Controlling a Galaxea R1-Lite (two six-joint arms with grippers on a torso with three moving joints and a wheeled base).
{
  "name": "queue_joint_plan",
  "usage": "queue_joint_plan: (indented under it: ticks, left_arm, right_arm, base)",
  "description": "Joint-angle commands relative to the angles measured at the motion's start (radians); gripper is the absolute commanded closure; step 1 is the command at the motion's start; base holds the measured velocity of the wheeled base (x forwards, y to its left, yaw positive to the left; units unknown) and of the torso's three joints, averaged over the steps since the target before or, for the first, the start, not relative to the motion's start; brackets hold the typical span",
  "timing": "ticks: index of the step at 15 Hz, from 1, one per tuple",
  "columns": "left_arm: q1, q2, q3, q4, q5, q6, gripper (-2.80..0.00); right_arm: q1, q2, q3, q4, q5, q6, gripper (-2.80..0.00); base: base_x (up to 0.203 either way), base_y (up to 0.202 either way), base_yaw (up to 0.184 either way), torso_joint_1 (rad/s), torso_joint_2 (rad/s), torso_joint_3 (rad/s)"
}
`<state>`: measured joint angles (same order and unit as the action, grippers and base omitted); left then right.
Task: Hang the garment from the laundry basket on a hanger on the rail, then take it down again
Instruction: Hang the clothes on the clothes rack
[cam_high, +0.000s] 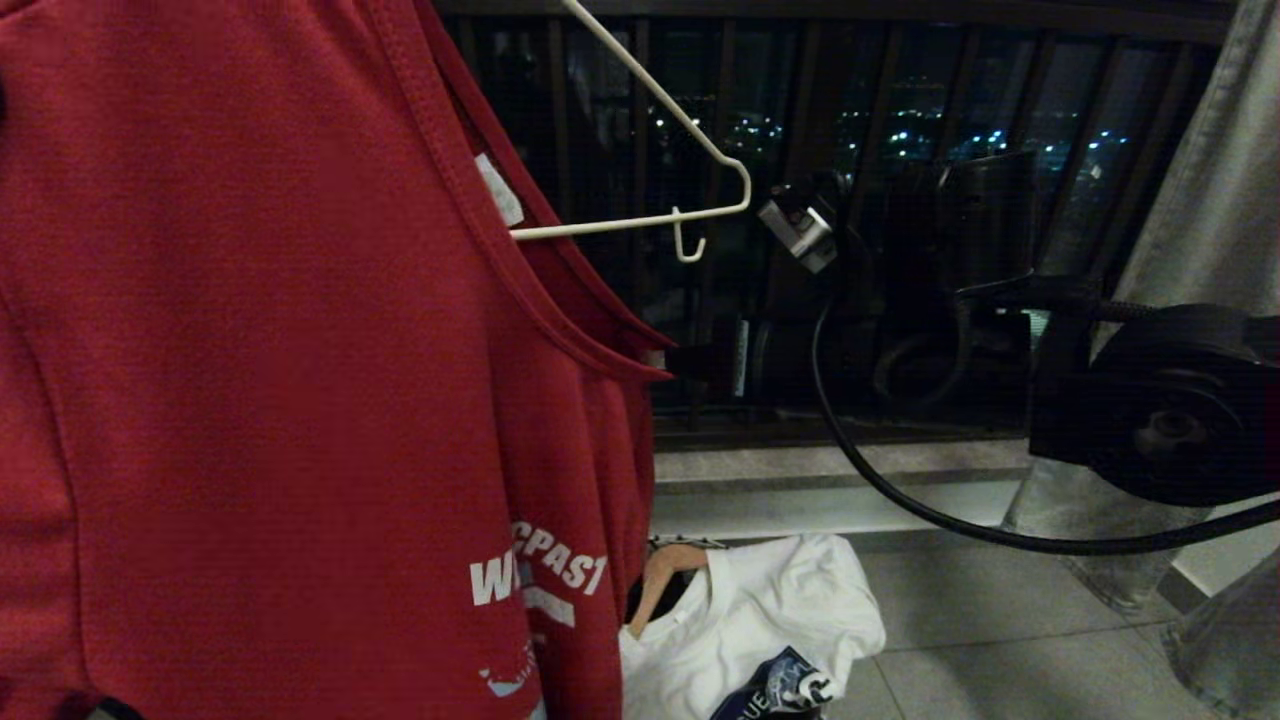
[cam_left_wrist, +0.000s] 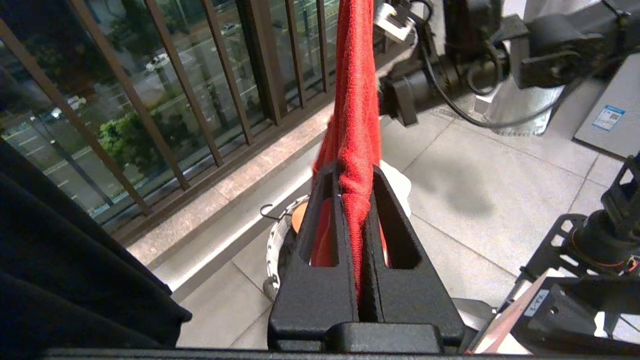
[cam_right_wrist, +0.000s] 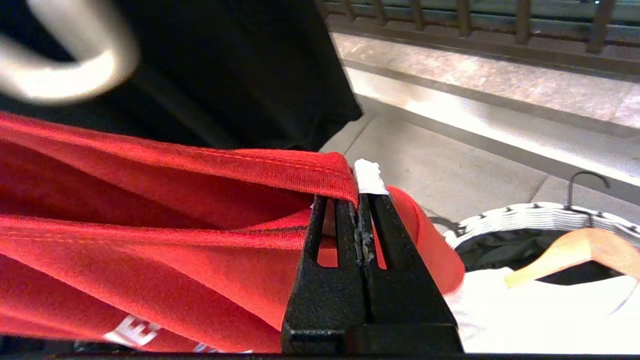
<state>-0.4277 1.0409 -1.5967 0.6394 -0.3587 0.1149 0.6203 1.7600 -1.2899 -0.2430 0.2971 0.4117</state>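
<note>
So the right arm (cam_high: 1150, 400) comes in from the right side of the head view, held up about level with the neckline of the garment (cam_high: 300, 350), forearm pointing across toward the shirt with its black cable looping underneath. Its gripper tip is tucked behind the red cloth there, but the right wrist view shows it fine: the right gripper (cam_right_wrist: 361, 200) has its jaws pressed fully together on the collar edge of the red tee, with the little white neck label (cam_right_wrist: 370, 177) poking out right at the fingertips. The folded collar band runs off to one side of the fingers, and the bulk of the shirt, with a bit of the white lettering, sags below them.

The left arm isn't in the head view, but its wrist camera has the left gripper (cam_left_wrist: 356, 182) pointing outward toward the window bars with its fingers (cam_left_wrist: 320, 235) clamped tight on a bunched strip of the same shirt. The cloth rises straight up from the tips and out of the top of the picture.

Just past the right gripper, the hanger (cam_high: 650, 130) sticks out of the neck opening, one white wire shoulder and its small notch hook bare. Below both grippers sits the laundry basket (cam_right_wrist: 525, 215) on the tiled floor, holding a white T-shirt (cam_high: 770, 620) and a wooden hanger (cam_right_wrist: 570, 252).
</note>
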Motion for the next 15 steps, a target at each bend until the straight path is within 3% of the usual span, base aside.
queue_joint_plan:
  ticks: [1, 15]
  left_arm:
    - [0.0, -0.04, 0.033, 0.002, -0.003, 0.002, 0.0]
    - [0.001, -0.105, 0.156, 0.008, 0.019, 0.002, 0.0]
  right_arm:
    - [-0.023, 0.03, -0.023, 0.0, 0.002, 0.002, 0.0]
    - [-0.079, 0.061, -0.075, 0.016, 0.004, 0.007, 0.0]
  base:
    - [0.0, 0.0, 0.0, 0.0, 0.0, 0.0]
    - [0.0, 0.0, 0.0, 0.0, 0.0, 0.0]
